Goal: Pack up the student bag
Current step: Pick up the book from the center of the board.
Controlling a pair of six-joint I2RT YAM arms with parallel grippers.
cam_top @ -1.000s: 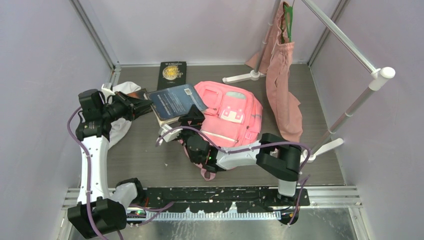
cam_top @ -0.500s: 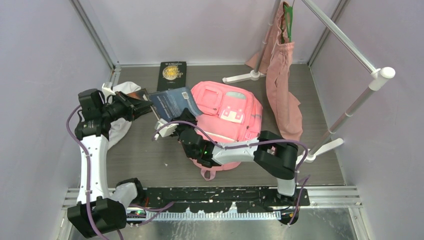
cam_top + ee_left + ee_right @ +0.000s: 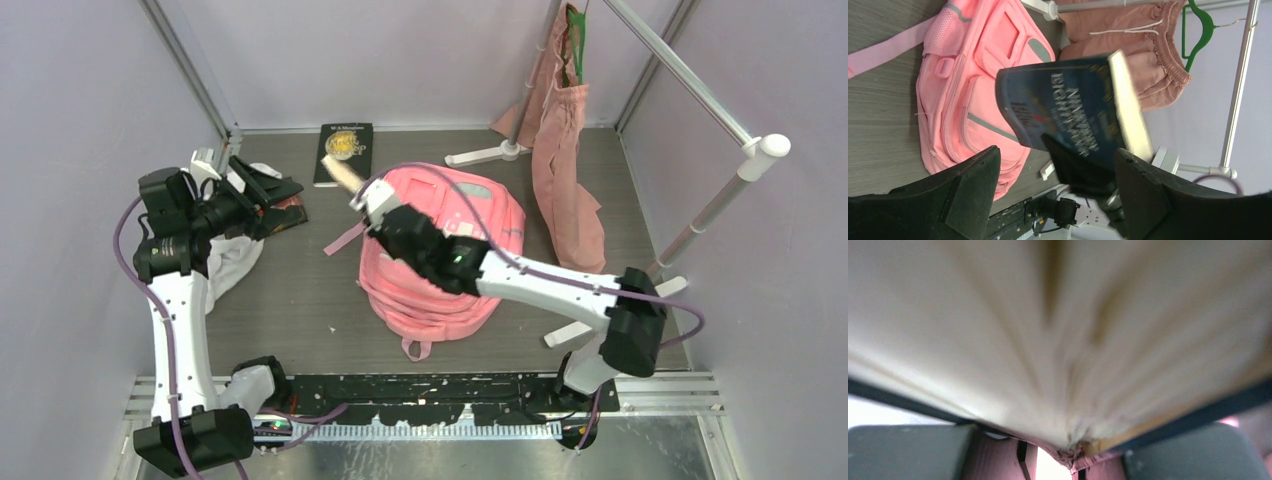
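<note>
My right claw (image 3: 375, 208) is clenched on the blue book (image 3: 1063, 110). It grips the book at one end, so the book stands tilted in the air just off the far left corner of the student bag (image 3: 440, 290). The right wrist view shows only blurred page edges between the fingers, so I can't judge how deep that grip is. The bag lies flat on the table (image 3: 300, 300), front pockets up and top loop toward me. I cannot tell from here whether its main zip is open. My left claw (image 3: 272, 195) is released and empty, hovering by the white cloth (image 3: 235, 260) and facing the book.

To do this step well, I'd turn the book edge-first toward the bag's mouth and move slowly so it doesn't swing or slip in a one-ended hold. I'd bring the left claw over to lift the bag's lip before sliding the book in. If the opening proves shut, I'd deal with the zip first.
</note>
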